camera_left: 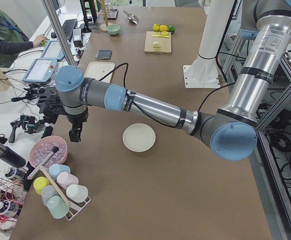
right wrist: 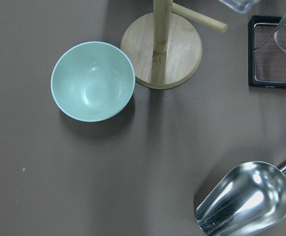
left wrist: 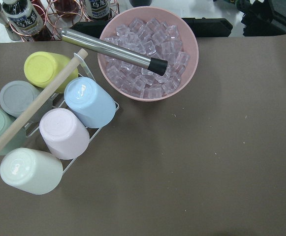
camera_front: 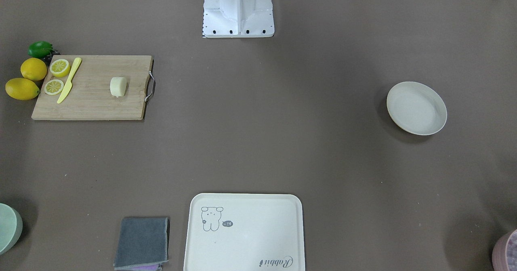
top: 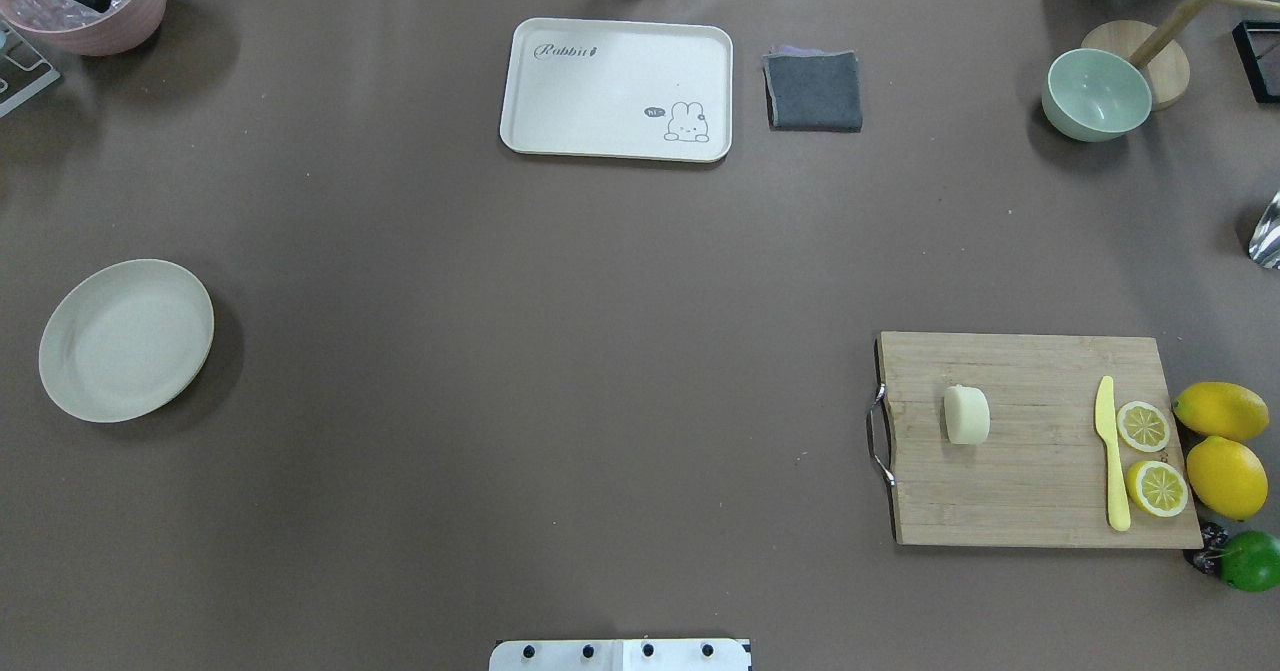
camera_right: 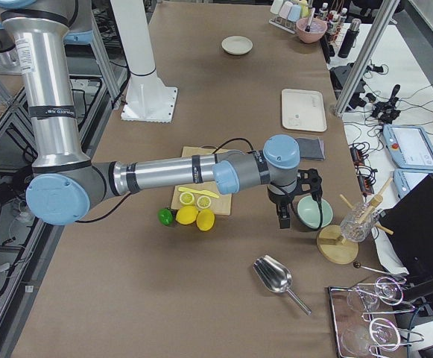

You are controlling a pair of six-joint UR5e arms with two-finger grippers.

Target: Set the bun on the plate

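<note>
The pale cream bun (top: 966, 414) (camera_front: 118, 86) lies on a wooden cutting board (top: 1040, 491) on the table's right half. The plain round plate (top: 126, 339) (camera_front: 416, 108) stands empty far across on the left half. My left gripper (camera_left: 75, 135) hangs over the table's left end beside a pink ice bowl, away from the plate (camera_left: 138, 137). My right gripper (camera_right: 283, 218) hangs near a mint bowl, beyond the board from the bun. Both grippers show only in the side views, so I cannot tell whether they are open or shut.
On the board lie a yellow knife (top: 1110, 451) and two lemon halves (top: 1143, 426); whole lemons (top: 1222, 411) and a lime (top: 1250, 559) sit beside it. A rabbit tray (top: 617, 88), grey cloth (top: 813, 90), mint bowl (right wrist: 92, 81), metal scoop (right wrist: 246, 199), ice bowl (left wrist: 150, 54) and cup rack (left wrist: 49, 132) line the edges.
</note>
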